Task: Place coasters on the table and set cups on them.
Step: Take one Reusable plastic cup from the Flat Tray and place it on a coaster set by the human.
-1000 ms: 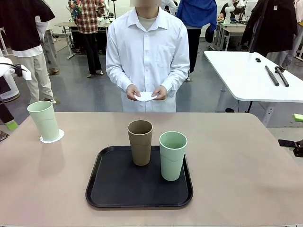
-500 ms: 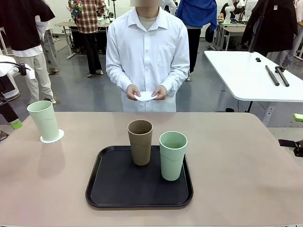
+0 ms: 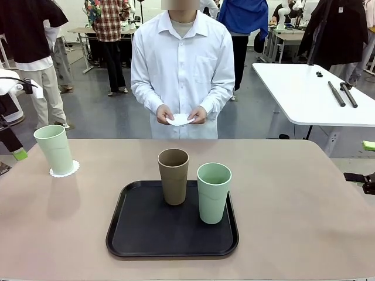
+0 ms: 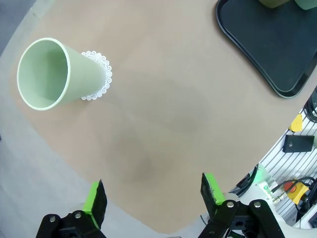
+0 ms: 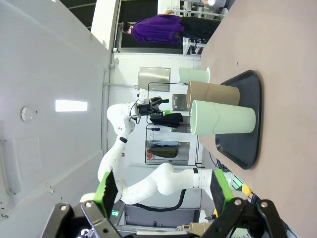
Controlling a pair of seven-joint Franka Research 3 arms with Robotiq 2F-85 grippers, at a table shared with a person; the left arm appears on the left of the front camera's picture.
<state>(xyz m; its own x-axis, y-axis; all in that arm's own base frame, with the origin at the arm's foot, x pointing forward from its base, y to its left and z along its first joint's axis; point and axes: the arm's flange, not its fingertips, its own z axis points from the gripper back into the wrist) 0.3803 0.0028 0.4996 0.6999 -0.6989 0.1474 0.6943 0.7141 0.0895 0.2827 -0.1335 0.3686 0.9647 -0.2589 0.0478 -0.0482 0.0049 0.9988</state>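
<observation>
Front view: the table [image 3: 293, 205] takes up the lower half of the frame. A black tray [image 3: 135, 234] lies at lower centre. Two cups stand upright on it, side by side and just apart: a brown cup [image 3: 174, 175] toward the tray's upper middle and a green cup [image 3: 214, 192] to its right. A lone green cup [image 3: 54, 149] is seen at the left edge of the frame, upright, set on a lacy white coaster [image 3: 65, 170] on the bare table, well apart from the tray. At upper centre a person in a white shirt stands behind the table; a flat white paper piece [image 3: 180, 120] is held between both hands [image 3: 165, 115] at waist height, above the table's far edge. Whether it is one coaster or several cannot be told. Left wrist view: the left tool [image 4: 153, 192] is seen at the bottom edge, jaws spread wide, nothing between them. It hangs over bare table near the rounded edge, the lone green cup and its coaster at upper left, the tray's corner at upper right. Right wrist view, rolled sideways: the right tool [image 5: 163, 191] is seen at the bottom, jaws wide and empty, with all three cups and the tray at centre right, well apart from it.
</observation>
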